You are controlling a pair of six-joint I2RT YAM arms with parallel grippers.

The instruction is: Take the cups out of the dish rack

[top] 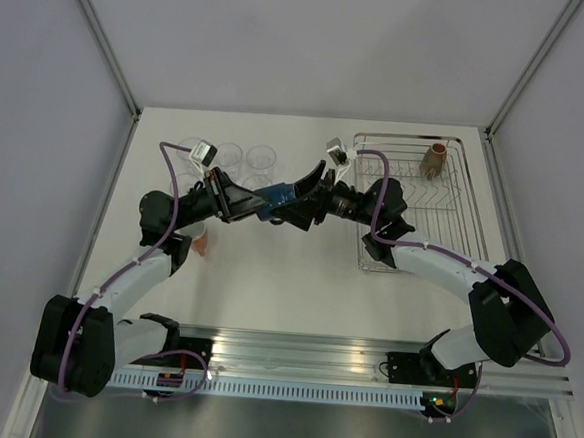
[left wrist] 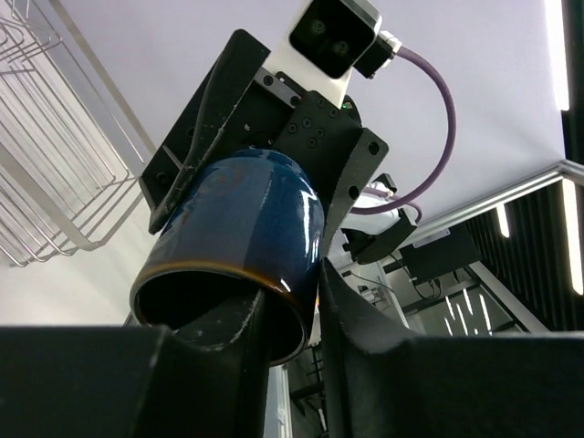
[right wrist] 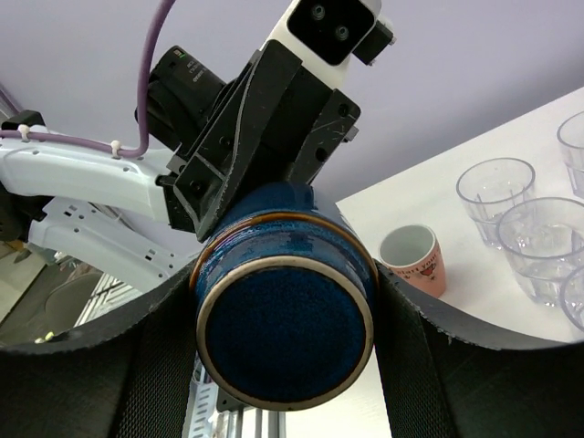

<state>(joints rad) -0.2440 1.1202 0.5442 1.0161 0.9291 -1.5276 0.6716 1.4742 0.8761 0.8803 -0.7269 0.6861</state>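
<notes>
A dark blue mug (top: 277,193) (left wrist: 246,219) (right wrist: 283,274) hangs on its side in mid-air between the two arms, left of the dish rack (top: 473,207) (left wrist: 55,182). My right gripper (top: 288,201) (right wrist: 283,306) is shut across its body near the base. My left gripper (top: 263,209) (left wrist: 292,301) straddles the rim, one finger inside the mug and one against the outer wall; whether it pinches the wall I cannot tell. A brown mug (top: 434,161) stands in the rack's far end.
A salmon-orange mug (top: 199,241) (right wrist: 412,260) stands on the table by the left arm. Several clear tumblers (top: 261,158) (right wrist: 493,196) stand in a group at the back left. Walls close in the table on three sides.
</notes>
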